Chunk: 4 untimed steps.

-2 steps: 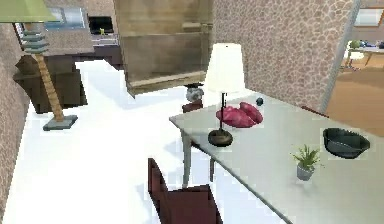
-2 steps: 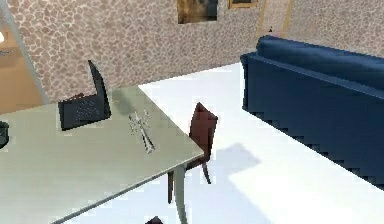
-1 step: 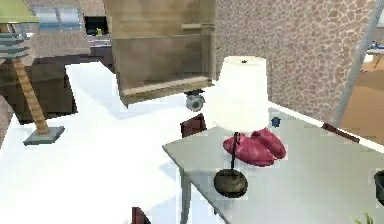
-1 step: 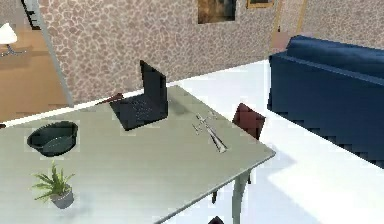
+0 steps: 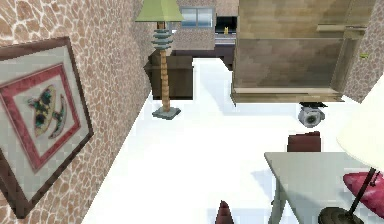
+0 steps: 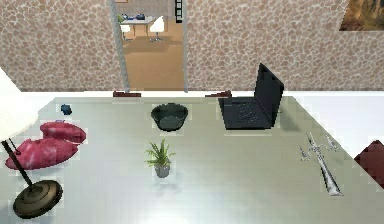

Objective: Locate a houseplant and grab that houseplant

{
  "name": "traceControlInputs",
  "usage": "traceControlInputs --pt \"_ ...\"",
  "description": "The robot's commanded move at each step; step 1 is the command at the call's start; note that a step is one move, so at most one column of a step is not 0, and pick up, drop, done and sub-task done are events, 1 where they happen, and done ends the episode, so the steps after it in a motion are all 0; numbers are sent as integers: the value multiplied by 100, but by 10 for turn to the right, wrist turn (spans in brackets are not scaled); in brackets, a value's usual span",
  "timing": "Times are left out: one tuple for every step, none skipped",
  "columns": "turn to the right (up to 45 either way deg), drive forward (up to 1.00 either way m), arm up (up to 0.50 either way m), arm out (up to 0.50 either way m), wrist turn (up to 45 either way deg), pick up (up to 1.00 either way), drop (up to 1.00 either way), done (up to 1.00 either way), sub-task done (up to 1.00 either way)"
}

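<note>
A small houseplant (image 6: pixel 159 158) stands on a pale table (image 6: pixel 240 175), low and a little left of middle in the arm side view. It has thin green leaves in a small grey pot. It stands upright, so its long axis runs straight up from the tabletop, and the leaves fan up and outward from the pot with no clear front.

By my judgement, step 1, finding the plant, is done. Step 2, grabbing it, is left. I cannot tell the state of the gripper.

Just above the plant in the frame sits a dark bowl (image 6: pixel 170 116), apart from it. To the right of the bowl an open black laptop (image 6: pixel 255 102) faces left. At the left edge lies a dark red cloth bundle (image 6: pixel 50 145), with a round lamp base (image 6: pixel 38 198) below it. At the lower right lies a silver metal piece (image 6: pixel 322 160). Upper left, a doorway (image 6: pixel 155 45) opens into another room.

In the forward view, a floor lamp (image 5: pixel 165 60) stands at upper middle.
</note>
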Motion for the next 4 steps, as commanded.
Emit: traceControlInputs --pt "0 0 50 0 0 0 0 0 0" --pt "0 0 36 0 0 0 0 0 0" --pt "0 0 0 28 0 0 0 0 0" --pt "0 0 0 0 450 0 0 0 0"
